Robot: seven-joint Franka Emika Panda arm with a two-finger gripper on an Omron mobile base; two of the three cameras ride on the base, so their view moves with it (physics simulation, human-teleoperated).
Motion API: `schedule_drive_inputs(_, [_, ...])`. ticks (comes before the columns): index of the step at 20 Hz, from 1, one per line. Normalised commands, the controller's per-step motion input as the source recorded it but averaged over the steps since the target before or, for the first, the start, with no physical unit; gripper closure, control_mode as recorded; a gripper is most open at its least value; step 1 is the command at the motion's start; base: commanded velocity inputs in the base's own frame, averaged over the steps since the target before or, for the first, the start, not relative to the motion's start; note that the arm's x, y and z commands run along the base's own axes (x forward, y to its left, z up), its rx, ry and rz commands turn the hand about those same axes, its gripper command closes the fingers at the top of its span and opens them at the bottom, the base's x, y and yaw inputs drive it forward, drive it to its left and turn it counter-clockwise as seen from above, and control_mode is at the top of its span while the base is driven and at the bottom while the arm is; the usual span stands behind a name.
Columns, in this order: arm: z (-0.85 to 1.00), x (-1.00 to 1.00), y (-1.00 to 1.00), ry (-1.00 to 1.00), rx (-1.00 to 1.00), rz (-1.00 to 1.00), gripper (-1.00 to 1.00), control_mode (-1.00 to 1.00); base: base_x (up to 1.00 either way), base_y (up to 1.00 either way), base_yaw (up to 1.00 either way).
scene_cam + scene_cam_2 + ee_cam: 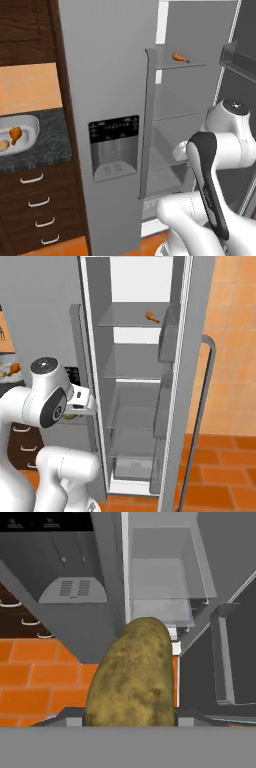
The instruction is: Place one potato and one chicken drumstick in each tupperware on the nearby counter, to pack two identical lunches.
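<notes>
1. The fridge (107, 75) is the largest thing; its right door (192, 381) stands open, so the glass shelves inside can be reached.
2. The arm (212, 190) is folded low in front of the open compartment, probably because it is drawn away from the fridge with its load.
3. The desk (47, 145) is seen at the left of the fridge, above the drawers (37, 200). To reach it, the closed left door with the dispenser (113, 147) must be passed, and this stands in the way of a straight swing.
4. One tupperware (27, 137) lies on the desk near its front edge; a chicken drumstick (15, 134) and a pale lump beside it, likely a potato, are already inside, so this lunch is judged packed.
5. A second chicken drumstick (152, 317) is left on the upper shelf, near its right edge.
6. A potato (132, 677) is held between the fingers (127, 719), which are closed halfway around it, above the orange floor (45, 677).
</notes>
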Motion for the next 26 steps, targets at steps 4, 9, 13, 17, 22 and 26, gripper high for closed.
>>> schedule_drive_inputs(4, [0.00, 0.00, 0.00, 0.00, 0.00, 0.00, 1.00, 1.00, -0.31, 1.00, 0.05])
schedule_drive_inputs(9, [0.00, 0.00, 0.00, 0.00, 0.00, 0.00, 1.00, 1.00, -0.02, 1.00, 0.11])
schedule_drive_inputs(13, [0.00, 0.00, 0.00, 0.00, 0.00, 0.00, 1.00, 1.00, 0.03, 1.00, 0.14])
schedule_drive_inputs(17, [0.00, 0.00, 0.00, 0.00, 0.00, 0.00, 1.00, 1.00, 0.09, 1.00, 0.09])
schedule_drive_inputs(22, [0.00, 0.00, 0.00, 0.00, 0.00, 0.00, 1.00, 1.00, 0.12, 1.00, 0.09])
schedule_drive_inputs(26, [0.00, 0.00, 0.00, 0.00, 0.00, 0.00, 1.00, 1.00, 0.24, 1.00, 0.10])
